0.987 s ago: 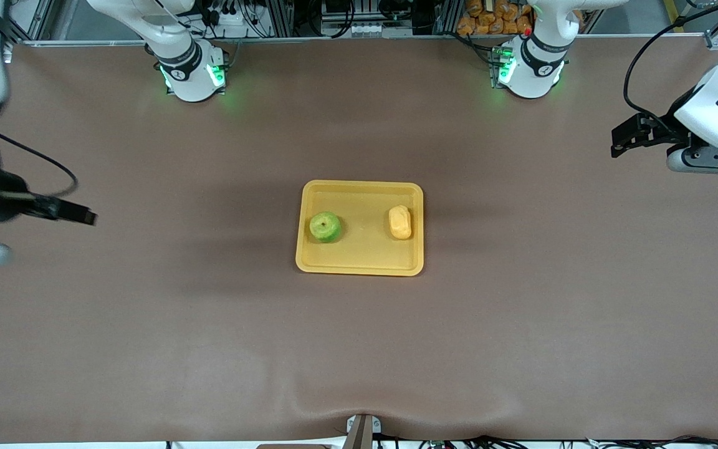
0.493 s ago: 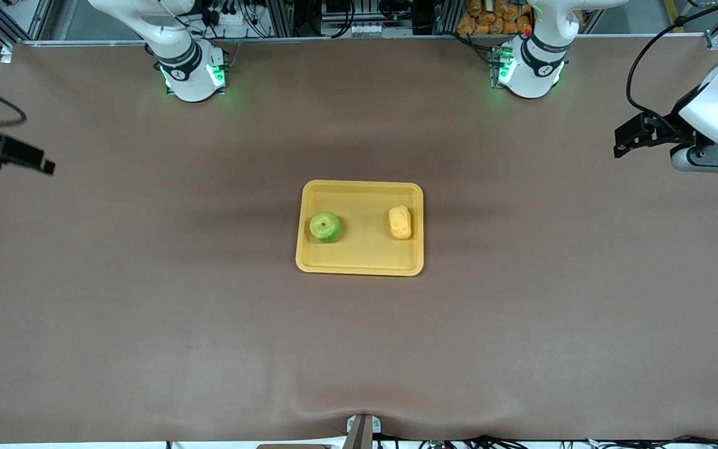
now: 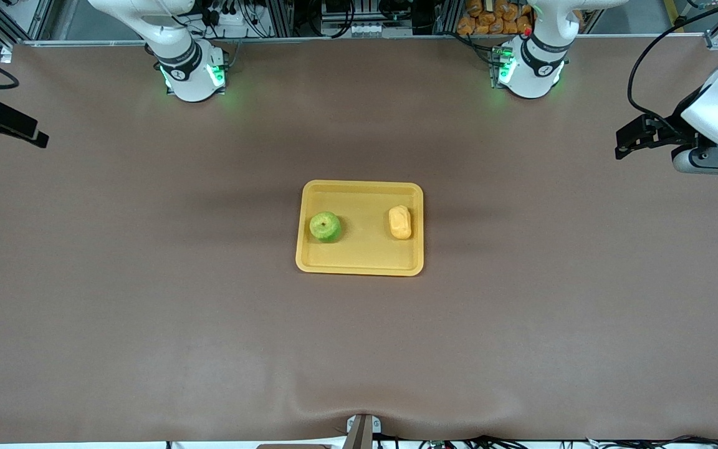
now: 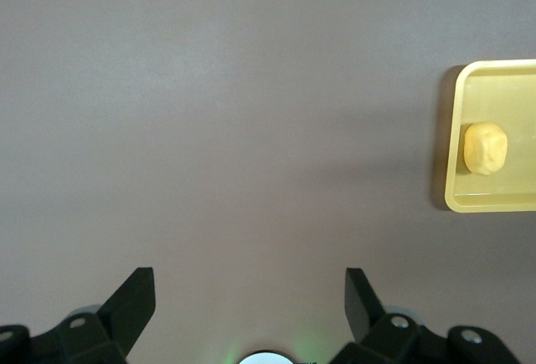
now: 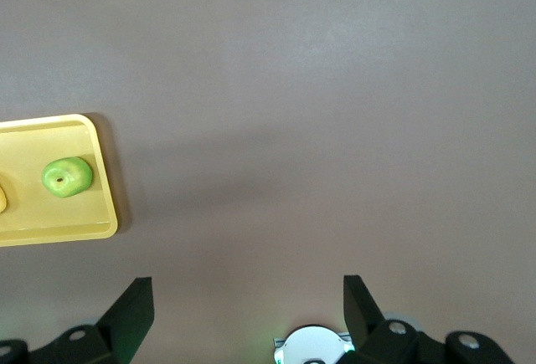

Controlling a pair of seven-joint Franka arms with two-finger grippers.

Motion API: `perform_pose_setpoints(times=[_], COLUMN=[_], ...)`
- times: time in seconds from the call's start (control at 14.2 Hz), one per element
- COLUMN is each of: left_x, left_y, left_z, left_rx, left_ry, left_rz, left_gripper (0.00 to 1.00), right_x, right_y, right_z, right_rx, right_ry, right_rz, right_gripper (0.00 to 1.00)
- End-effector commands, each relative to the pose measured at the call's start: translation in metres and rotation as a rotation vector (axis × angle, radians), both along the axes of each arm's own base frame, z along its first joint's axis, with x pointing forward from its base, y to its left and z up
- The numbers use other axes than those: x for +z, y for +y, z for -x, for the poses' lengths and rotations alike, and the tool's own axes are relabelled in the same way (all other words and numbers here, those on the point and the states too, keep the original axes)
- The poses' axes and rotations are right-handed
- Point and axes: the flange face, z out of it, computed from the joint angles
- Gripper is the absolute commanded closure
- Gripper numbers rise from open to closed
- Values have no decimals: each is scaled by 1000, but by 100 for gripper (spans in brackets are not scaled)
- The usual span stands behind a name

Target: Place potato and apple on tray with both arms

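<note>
**Tray loaded: apple and potato seated, both grippers raised and apart**

The potato (image 3: 400,222) lies inside the tray (image 3: 359,265), at the centre of the front view, at the tray's end toward the left arm. Its long axis runs toward and away from the front camera, parallel to the tray's short side. The apple (image 3: 325,226) sits at the tray's other end, toward the right arm, stem dimple facing up. The two are well apart and neither touches the rim.

The tray rests flat on the brown table (image 3: 147,312), long side running between the arms' ends.

The left gripper (image 3: 630,136) hangs at the right edge of the front view, fingers spread and empty. The right gripper (image 3: 13,128) is at the upper left edge, largely cut off by the frame; its wrist view shows both fingers (image 5: 134,305) wide apart with nothing between them.

The left wrist view cuts the tray off, showing only the potato (image 4: 485,148).
</note>
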Motion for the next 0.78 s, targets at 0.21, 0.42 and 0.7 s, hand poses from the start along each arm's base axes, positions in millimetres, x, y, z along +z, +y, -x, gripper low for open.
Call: perform_pose_setpoints(times=[0.21, 0.42, 0.7], left_x=[4, 5, 5], left_y=[1, 1, 2], left_z=[-3, -3, -3], left_rx=[-9, -9, -6], left_ry=[-7, -8, -7], left_rz=[-13, -10, -2], left_gripper=[0, 0, 0], right_x=[-9, -8, -6], right_y=[3, 2, 3], right_z=[42, 38, 36], right_rx=[69, 90, 98], right_ry=[-32, -56, -64], right_rz=[33, 35, 65], right_gripper=[0, 0, 0])
